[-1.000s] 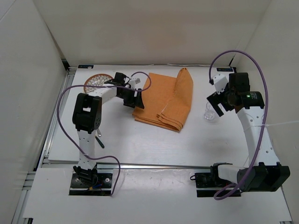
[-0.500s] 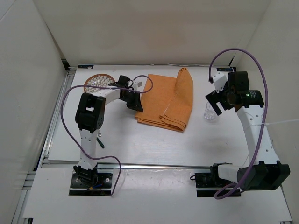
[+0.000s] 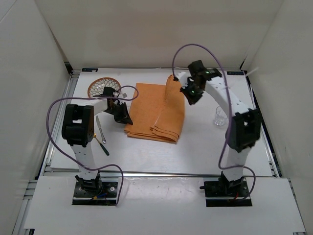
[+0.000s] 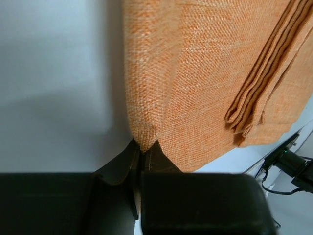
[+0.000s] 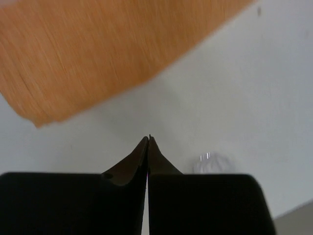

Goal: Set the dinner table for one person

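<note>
1. Saw the counter (image 3: 146, 152) as a wide white surface spread under both arms, boxed in by white walls (image 3: 146, 34) at the left, back and right.
2. Found an orange cloth (image 3: 149, 110) lying near the middle of the counter, partly folded, with stacked layers along its right side.
3. Noted the left pincer (image 4: 143, 148) clamped on the cloth's left corner, fingertips pressed together with the fabric nipped between them.
4. Noted the right pincer (image 5: 148, 141) closed tight with nothing between the tips, held by the far right edge of the cloth and above bare counter in the wrist view.
5. Saw no contact between those tips and the surface.
6. Spotted a clear glass (image 3: 220, 117) standing upright to the right of the cloth, apart from it and beside the right arm.
7. Spotted a round patterned dish (image 3: 103, 87) at the far left near the back wall, apart from the cloth.
8. Spotted a knife (image 3: 99, 128) and a dark-handled utensil (image 3: 104, 148) lying left of the cloth, close to the left arm; second one too small to name.
</note>
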`<state>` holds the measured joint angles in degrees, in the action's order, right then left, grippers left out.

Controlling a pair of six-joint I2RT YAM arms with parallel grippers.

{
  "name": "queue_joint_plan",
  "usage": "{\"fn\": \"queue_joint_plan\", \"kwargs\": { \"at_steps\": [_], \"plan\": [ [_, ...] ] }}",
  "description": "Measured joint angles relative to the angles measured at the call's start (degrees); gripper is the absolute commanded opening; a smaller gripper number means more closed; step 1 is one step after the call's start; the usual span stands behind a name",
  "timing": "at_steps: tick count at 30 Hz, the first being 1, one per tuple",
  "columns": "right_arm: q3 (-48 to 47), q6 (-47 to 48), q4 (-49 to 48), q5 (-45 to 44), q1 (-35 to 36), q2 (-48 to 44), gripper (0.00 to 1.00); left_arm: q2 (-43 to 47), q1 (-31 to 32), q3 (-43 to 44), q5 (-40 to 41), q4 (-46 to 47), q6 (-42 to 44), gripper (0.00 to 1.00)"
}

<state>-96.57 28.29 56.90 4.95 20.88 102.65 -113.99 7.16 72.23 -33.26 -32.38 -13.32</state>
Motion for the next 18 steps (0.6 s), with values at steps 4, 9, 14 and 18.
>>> {"fn": "queue_joint_plan", "kwargs": {
  "at_steps": [4, 9, 14, 18],
  "plan": [
    [-16.72, -1.77, 1.03, 3.67, 5.51, 14.40, 0.00, 3.06, 0.57, -3.17, 1.25, -0.81, -0.33, 0.10],
    [-23.87, -4.37, 0.57, 8.87, 11.45, 23.08, 0.00, 4.96, 0.90, -4.20, 2.34, -1.09, -1.64, 0.10],
    [-23.37, -6.78, 0.63, 14.03, 15.93, 25.49, 0.00, 6.34, 0.87, -4.26, 2.47, -1.42, -2.45, 0.10],
    [-23.37, -8.55, 0.55, 18.12, 17.33, 27.85, 0.00, 6.97, 0.83, -4.39, 2.51, -1.55, -2.64, 0.10]
  ]
}}
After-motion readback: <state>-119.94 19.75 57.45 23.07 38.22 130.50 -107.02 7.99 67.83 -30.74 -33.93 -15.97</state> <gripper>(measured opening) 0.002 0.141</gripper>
